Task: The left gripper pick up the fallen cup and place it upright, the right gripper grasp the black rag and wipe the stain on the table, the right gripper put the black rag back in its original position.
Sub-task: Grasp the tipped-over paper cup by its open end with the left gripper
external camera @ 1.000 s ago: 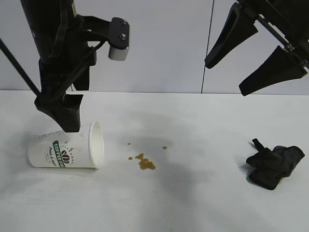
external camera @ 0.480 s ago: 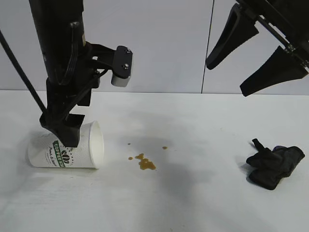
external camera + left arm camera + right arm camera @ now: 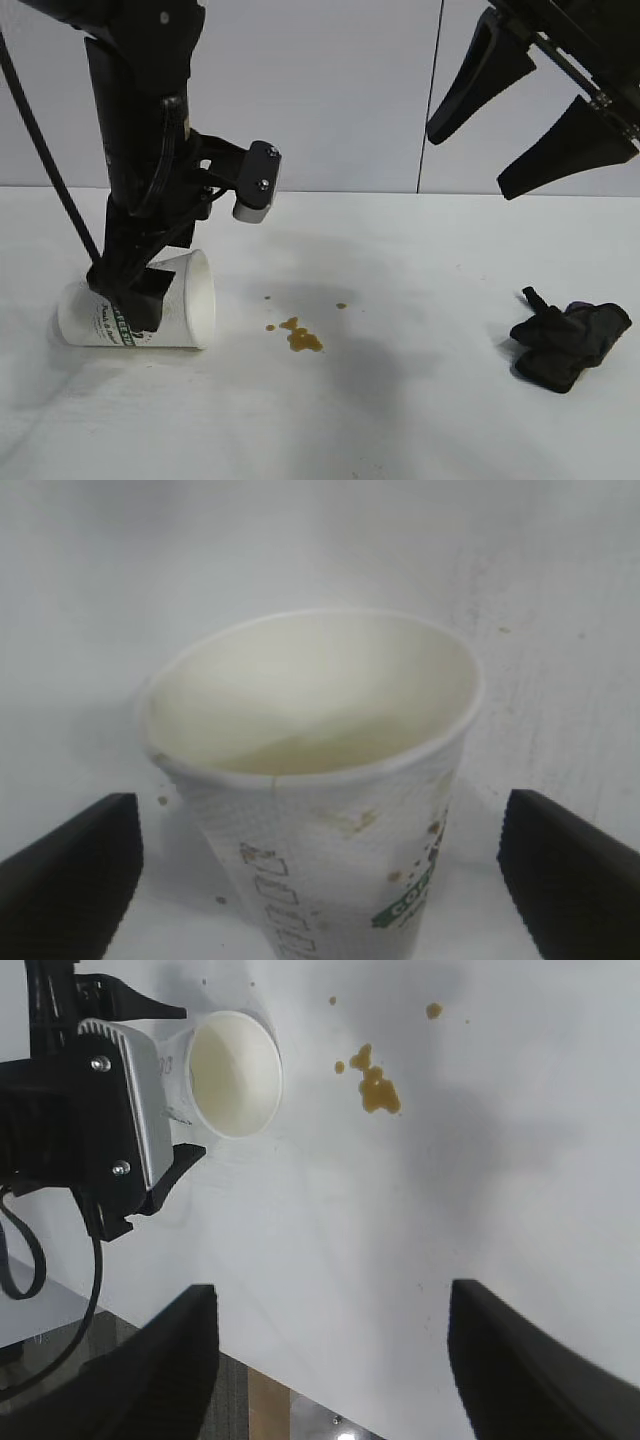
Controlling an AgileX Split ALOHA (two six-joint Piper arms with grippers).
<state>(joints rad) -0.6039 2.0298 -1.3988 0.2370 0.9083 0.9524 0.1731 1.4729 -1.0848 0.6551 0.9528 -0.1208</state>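
The cup (image 3: 135, 312) lies on its side on the counter (image 3: 330, 420), its open mouth turned toward the stain (image 3: 300, 335) and its green banner logo facing the exterior camera. In the left wrist view the cup (image 3: 320, 780) shows a pale inside and a few brown flecks on the outer wall near the rim.

The left gripper (image 3: 135, 300) points steeply down at the cup, its fingers (image 3: 70, 880) spread wide, one on either side of the cup's body, with a clear gap between each finger and the paper; nothing is held.

The stain, a small cluster of brown drops with a few stray specks, sits on the counter just beyond the cup's mouth, apart from it. From the right wrist view the stain (image 3: 375, 1085) and the cup (image 3: 235, 1075) lie close together.

The black rag (image 3: 568, 343) lies bunched on the counter well beyond the stain, on the side away from the cup.

The right gripper (image 3: 520, 110) hangs high above the rag, its fingers partly open and holding nothing.
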